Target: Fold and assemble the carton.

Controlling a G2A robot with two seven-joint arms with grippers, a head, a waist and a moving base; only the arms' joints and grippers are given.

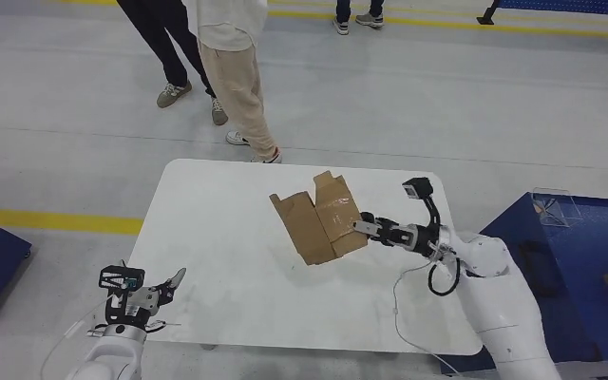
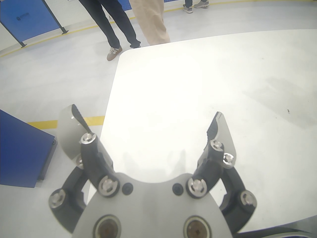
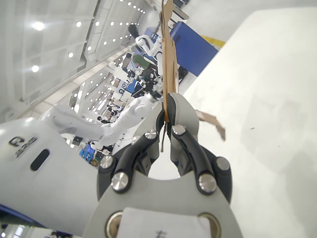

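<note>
The carton (image 1: 319, 219) is a flat brown cardboard blank with its flaps sticking out, held up in the air above the middle of the white table (image 1: 218, 247). My right gripper (image 1: 361, 228) is shut on the carton's right edge. From the right wrist, the carton (image 3: 169, 58) stands edge-on, pinched between my right gripper's (image 3: 166, 111) fingers, with one flap (image 3: 213, 122) bent out to the side. My left gripper (image 1: 176, 281) hangs over the table's near left corner, far from the carton. Its fingers (image 2: 218, 127) are spread wide with nothing between them.
A blue bin (image 1: 556, 256) stands just off the table's right side. A low blue panel (image 2: 22, 149) sits on the floor by the table's left corner. People stand on the floor beyond the far edge.
</note>
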